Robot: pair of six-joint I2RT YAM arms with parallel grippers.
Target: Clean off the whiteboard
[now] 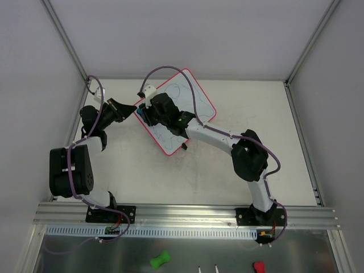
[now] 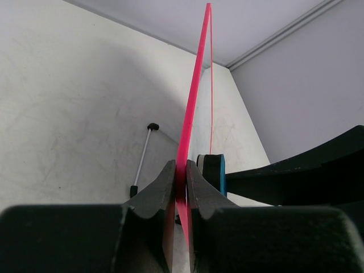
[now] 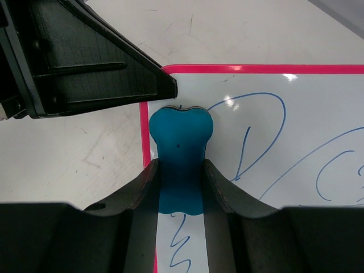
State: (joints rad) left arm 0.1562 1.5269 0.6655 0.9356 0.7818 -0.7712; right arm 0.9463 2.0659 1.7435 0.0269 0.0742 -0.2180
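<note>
From above, the whiteboard [image 1: 183, 85] lies cornerwise at the far middle of the surface [image 1: 227, 170], glossy white inside a thin pink frame. Your left gripper [image 1: 134, 109] meets its left corner, and your right gripper [image 1: 147, 116] hangs over the board just beside it.

In the left wrist view, the left jaws are pinched shut on the pink rim, which shows edge-on as a thin, stiff sheet. Clamp firmly, because that slick board will likely slide under a wipe.

In the right wrist view, the right jaws are closed around the waist of the teal, bone-shaped eraser [image 3: 181, 133], its rounded head at the board's left rim. Blue pen loops [image 3: 256, 131] lie to its right. My judgement is that you should press the eraser flat and sweep away from the clamped corner in overlapping passes.
</note>
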